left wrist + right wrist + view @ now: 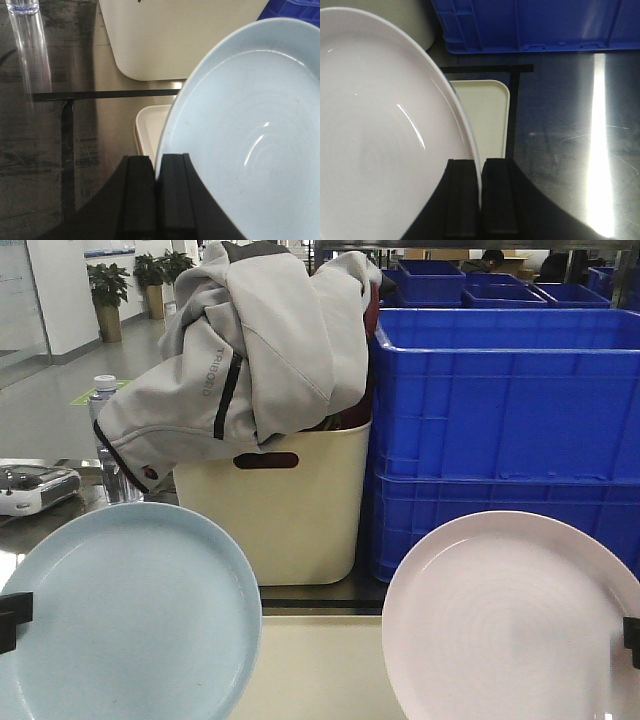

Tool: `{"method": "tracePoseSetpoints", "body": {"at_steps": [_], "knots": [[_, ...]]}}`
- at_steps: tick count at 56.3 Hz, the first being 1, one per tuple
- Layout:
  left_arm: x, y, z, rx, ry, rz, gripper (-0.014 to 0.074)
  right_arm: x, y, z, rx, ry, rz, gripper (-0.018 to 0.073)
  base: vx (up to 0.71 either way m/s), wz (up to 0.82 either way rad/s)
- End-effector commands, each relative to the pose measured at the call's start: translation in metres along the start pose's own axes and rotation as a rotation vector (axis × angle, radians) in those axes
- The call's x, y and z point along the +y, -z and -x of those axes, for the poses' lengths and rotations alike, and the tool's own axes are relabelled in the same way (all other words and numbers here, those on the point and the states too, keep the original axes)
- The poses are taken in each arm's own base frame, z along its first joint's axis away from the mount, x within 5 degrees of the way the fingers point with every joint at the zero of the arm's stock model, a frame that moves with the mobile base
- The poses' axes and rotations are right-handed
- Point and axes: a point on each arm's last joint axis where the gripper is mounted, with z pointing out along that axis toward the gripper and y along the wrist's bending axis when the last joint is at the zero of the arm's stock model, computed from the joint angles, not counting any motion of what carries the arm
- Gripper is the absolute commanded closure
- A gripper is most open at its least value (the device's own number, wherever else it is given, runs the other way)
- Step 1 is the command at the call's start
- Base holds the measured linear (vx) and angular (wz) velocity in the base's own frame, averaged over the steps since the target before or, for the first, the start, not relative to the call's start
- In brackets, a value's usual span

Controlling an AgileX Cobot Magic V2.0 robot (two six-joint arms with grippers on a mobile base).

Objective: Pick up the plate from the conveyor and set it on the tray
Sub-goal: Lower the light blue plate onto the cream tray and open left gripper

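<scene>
Above the tray (487, 112), the right gripper (481, 197) clamps the plate (510, 620) by its rim; the left gripper (156, 197) clamps a blue plate (120, 610). Placing step: lower the plate level onto the tray, then release.

Smooth glossy plastic: plate (380, 130) in my right tool (481, 167), blue plate (250, 140) in my left tool (156, 167); below them, scratched shiny metal table (570, 140).

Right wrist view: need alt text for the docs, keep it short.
A pale pink plate fills the left of the frame, its rim pinched between the black fingers of the right tool at bottom centre. Past its rim a cream tray lies on a steel table, with a blue crate along the top edge.
</scene>
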Motion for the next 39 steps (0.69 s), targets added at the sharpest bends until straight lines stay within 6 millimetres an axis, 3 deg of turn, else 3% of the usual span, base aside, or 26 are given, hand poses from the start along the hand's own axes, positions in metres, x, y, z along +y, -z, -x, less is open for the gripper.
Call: {"method": "tracePoseSetpoints", "body": {"at_steps": [1, 39], "knots": [[-0.0046, 0.0081, 0.0141, -0.114, 0.016, -0.021, 0.0602, 0.0025, 0.0092, 0.0135, -0.112, 0.005, 0.009, 0.0569, 0.00, 0.00], [-0.0052, 0.0075, 0.0111, -0.080, 0.027, -0.029, 0.0602, 0.0040, 0.0036, 0.0163, -0.118, -0.027, 0.035, 0.0569, 0.00, 0.00]]}}
